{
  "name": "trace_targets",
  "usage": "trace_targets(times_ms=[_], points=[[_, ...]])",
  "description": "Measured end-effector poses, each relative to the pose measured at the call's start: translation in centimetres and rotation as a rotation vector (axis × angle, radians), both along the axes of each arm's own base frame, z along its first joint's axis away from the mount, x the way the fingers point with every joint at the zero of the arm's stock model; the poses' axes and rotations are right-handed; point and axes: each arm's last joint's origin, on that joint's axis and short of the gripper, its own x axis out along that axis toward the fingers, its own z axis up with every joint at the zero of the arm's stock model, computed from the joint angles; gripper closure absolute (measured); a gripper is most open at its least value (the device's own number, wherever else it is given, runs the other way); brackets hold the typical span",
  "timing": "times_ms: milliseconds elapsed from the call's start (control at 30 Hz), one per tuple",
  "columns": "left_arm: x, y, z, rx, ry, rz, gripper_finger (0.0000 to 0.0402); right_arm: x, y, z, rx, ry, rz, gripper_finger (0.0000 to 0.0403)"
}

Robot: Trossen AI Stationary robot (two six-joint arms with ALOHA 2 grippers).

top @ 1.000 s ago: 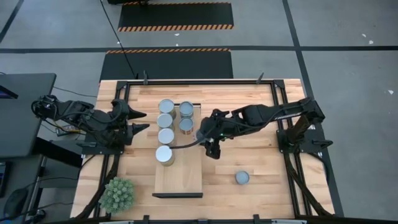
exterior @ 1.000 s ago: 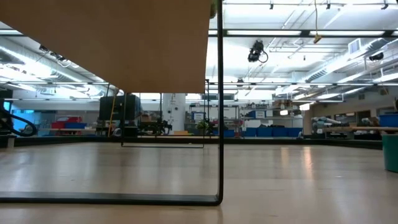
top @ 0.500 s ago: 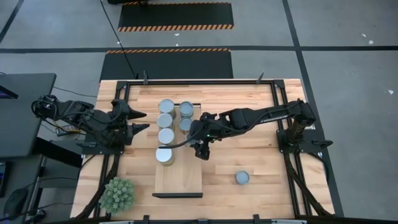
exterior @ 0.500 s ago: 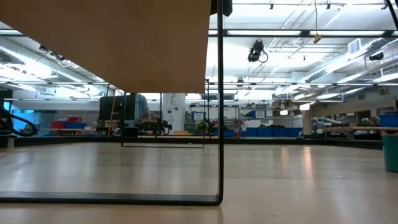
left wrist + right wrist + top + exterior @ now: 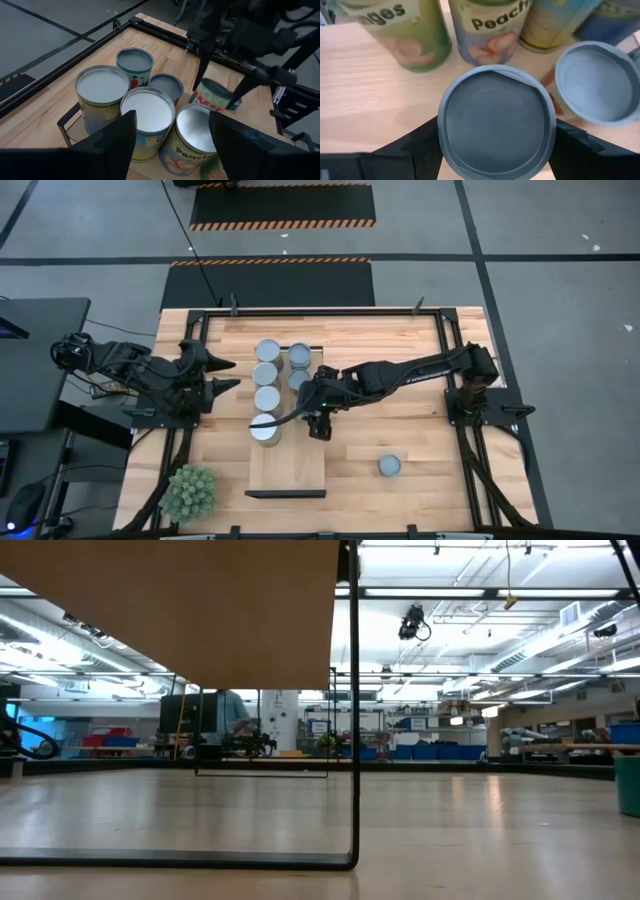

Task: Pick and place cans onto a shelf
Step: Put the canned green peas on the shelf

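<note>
can (image 5: 496, 121) gripped by right gripper (image 5: 318, 410) over shelf (image 5: 287, 460), beside the peach can (image 5: 190, 140); left gripper (image 5: 222, 374) wide, empty, left of shelf.

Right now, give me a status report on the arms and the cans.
Right gripper shut on a can, over the shelf beside the second row. Left gripper open, waiting at the table's left. One can loose on the table.

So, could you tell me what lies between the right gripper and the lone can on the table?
Only bare tabletop: the high view shows nothing between the right gripper and the lone can.
</note>
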Motion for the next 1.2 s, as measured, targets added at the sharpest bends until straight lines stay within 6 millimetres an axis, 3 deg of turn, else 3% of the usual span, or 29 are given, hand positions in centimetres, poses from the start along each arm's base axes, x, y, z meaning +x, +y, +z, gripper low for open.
trace_targets(times_ms=[400,600,1200], points=[[0.0,0.0,0.0,0.0,0.001,0.001,0.0147,1.1,-0.2,-1.6,0.002,0.02,-0.007,0.0095],[0.0,0.0,0.0,0.0,0.001,0.001,0.0147,1.1,-0.2,-1.7,0.004,0.03,-0.005,0.0074],[0.0,0.0,0.0,-0.001,0.002,0.001,0.0147,0.7,-0.3,-1.1,0.014,0.022,-0.008,0.0072]])
